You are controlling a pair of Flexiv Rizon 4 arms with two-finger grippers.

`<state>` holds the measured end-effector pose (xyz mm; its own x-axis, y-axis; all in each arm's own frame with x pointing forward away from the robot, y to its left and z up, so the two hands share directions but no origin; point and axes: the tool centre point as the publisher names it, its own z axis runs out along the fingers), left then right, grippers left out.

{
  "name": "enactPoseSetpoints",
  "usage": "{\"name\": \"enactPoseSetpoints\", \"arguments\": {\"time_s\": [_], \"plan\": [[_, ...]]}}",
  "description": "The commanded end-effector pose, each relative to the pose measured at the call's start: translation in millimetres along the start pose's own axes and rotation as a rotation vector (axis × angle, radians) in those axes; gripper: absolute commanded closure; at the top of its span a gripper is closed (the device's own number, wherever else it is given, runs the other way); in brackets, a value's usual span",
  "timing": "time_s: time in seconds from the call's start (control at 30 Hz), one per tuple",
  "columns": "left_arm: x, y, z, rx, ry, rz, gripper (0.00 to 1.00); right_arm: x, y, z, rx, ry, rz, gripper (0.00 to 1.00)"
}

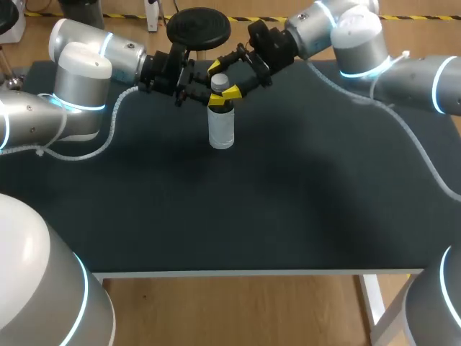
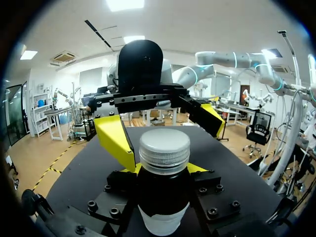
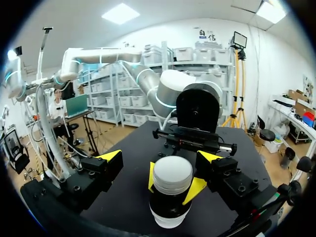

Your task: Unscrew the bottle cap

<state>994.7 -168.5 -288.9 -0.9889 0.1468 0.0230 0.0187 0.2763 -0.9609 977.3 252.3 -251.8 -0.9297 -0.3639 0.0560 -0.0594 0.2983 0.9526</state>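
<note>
Beneath the cap (image 2: pixel 164 148), left hand (image 2: pixel 163 169) grips the bottle (image 1: pixel 221 130); right hand (image 3: pixel 160 158) stands wide.

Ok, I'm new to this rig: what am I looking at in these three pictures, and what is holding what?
These show two robot arms at a dark table. The wide picture is from a fixed camera above and behind the robot: the left arm enters from its left, the right arm from its right. The two round pictures are from cameras on each wrist, looking out along the fingers. One small bottle stands upright on the table. The left end effector is shut on the bottle just below its grey cap. The right end effector is open, its yellow tips apart on either side of the cap, not gripping it.
</note>
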Motion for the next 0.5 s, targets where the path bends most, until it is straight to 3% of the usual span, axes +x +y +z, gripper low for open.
{"name": "enactPoseSetpoints", "arguments": {"time_s": [0.03,0.5], "plan": [[-1.5,0.3,-0.3,0.001,0.004,0.0,1.0,8.0,2.6,-1.1,0.003,-0.212,0.002,0.0],[-1.5,0.3,-0.3,0.001,0.004,0.0,1.0,2.9,5.0,-1.3,-0.027,-0.223,0.015,0.0]]}}
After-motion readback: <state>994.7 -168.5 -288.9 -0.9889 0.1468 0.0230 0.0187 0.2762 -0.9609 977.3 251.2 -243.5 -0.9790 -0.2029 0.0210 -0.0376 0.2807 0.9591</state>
